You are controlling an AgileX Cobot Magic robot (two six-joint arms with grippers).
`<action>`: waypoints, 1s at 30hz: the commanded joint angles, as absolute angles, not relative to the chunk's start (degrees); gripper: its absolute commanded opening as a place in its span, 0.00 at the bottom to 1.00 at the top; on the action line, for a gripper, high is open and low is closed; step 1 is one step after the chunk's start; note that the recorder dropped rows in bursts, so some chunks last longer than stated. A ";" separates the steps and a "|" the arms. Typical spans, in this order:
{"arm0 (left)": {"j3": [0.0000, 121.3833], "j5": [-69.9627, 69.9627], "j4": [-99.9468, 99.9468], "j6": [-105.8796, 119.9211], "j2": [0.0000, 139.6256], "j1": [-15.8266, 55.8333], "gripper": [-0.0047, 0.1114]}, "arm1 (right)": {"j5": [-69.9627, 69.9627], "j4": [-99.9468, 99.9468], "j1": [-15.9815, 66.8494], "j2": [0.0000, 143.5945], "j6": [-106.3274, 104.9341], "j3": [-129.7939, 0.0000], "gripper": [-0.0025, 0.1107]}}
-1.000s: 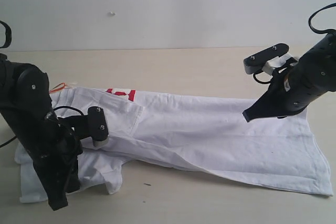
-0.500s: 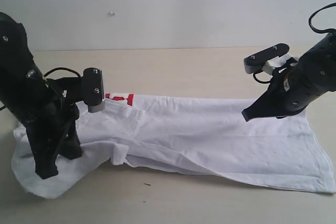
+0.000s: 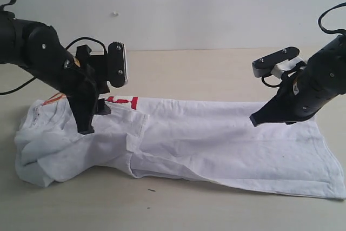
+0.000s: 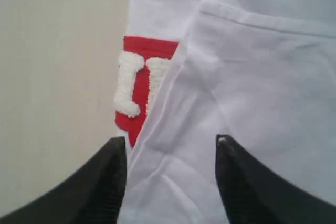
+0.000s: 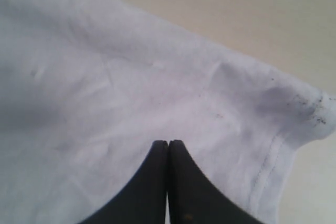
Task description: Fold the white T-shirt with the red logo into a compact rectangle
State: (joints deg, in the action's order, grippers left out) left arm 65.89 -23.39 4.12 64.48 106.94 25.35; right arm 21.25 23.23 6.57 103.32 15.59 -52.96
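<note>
While the white T-shirt (image 3: 216,139) lies spread along the counter (image 3: 189,68), its end under the left arm bunched, the left tool (image 4: 170,148) stands open over the red logo (image 4: 137,85) (half hidden by a fold); the right tool (image 5: 168,148) is closed over the other end.

T-shirt (image 3: 216,139) lies across the table (image 3: 189,66), logo (image 3: 123,100) at its left.

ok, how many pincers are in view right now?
2. Left pincer, open, over the white T-shirt beside the red logo; right pincer, shut, over its opposite end.
</note>
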 commanded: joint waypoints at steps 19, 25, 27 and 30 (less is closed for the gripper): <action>52.73 -42.71 17.03 44.31 100.67 32.87 0.04 | 21.79 22.44 6.69 102.74 14.19 -52.91 0.02; 52.34 -38.39 2.15 36.76 102.56 31.14 0.04 | 21.81 21.96 6.69 102.74 14.19 -52.91 0.02; 52.34 -36.04 0.60 36.76 102.65 30.02 0.04 | 21.81 21.80 6.69 102.74 14.19 -52.91 0.02; 52.90 -33.86 0.00 36.76 102.65 27.79 0.04 | 21.81 21.68 6.69 102.74 14.19 -52.91 0.02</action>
